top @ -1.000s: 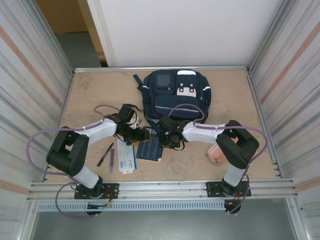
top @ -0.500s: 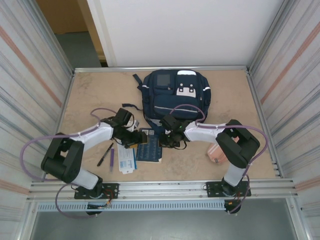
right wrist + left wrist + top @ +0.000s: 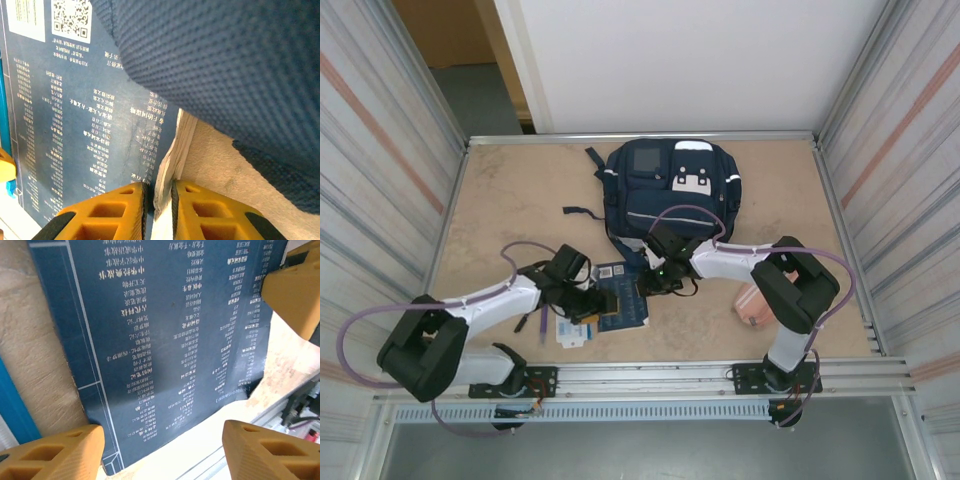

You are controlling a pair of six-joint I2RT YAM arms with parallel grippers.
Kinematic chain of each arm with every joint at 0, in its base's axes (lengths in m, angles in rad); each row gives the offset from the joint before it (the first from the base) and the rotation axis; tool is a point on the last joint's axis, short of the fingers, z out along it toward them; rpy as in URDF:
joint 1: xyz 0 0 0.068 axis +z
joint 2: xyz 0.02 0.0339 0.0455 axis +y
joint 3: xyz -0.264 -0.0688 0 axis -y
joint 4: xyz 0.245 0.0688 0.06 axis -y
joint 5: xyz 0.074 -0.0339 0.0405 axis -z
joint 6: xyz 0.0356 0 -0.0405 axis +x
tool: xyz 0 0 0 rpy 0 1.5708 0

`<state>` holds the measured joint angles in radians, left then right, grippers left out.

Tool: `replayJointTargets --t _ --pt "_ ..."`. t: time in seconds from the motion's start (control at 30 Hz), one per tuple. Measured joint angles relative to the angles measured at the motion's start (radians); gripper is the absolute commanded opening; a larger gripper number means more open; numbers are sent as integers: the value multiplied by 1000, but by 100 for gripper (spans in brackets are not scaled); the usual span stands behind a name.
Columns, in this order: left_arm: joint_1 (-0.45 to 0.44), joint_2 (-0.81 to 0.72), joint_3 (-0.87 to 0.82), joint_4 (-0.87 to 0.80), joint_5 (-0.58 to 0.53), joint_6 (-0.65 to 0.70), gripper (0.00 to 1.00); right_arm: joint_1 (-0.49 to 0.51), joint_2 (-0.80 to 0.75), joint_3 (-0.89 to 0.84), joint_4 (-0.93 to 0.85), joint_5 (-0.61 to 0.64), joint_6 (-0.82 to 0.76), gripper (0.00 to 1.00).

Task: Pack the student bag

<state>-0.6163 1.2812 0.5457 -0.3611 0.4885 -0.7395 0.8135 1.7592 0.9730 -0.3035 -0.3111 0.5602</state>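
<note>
Nearest, an aluminium rail (image 3: 640,375) carries both arm bases along the table's front edge. Just beyond it, on the pale, speckled chipboard table (image 3: 510,200), lies a flat navy book (image 3: 625,310). Its matt cover is printed with columns of small light characters and a white code square. A thin blue-and-white booklet (image 3: 572,330) lies just beside the book's left edge.

The left gripper (image 3: 592,303) hangs over the book's left part with its ribbed orange fingers (image 3: 50,455) set wide apart; whether their tips touch the cover cannot be told. The right gripper (image 3: 657,283) meets the book's right edge, jaws drawn nearly together and clamped on the white page block, which the right wrist view shows edge-on. A small pink pouch (image 3: 755,305) lies to the right near the right arm's elbow, well apart from the book.

Farther back, the student bag (image 3: 670,190) lies flat at the table's far centre. It is rounded, of navy woven fabric, with white reflective patches, a grey square patch and a dark strap trailing left. In the right wrist view its mesh hem overlaps the book's far edge, just beside the right gripper. Bare board lies open left and right of the bag. Corrugated metal walls (image 3: 380,160) and a white rear panel (image 3: 690,60) close in the sides.
</note>
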Motion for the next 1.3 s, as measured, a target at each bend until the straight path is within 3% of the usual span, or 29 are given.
replayJointTargets --t 0.13,0.3,0.63,0.93,1.3 --pt "10 -42 -4 -83 -100 -22 67 27 21 54 -70 57 -47 19" --pt "66 -59 -3 -138 -135 -21 68 29 27 64 -83 55 -105 18" --pt "-8 32 18 -25 -47 -21 59 20 40 65 -80 -12 -128 17" --pt "-7 32 19 -29 -43 -25 54 7 40 53 -58 -53 -117 17" --pt "-7 -164 -33 -47 29 -97 53 -11 40 5 50 -130 -71 17"
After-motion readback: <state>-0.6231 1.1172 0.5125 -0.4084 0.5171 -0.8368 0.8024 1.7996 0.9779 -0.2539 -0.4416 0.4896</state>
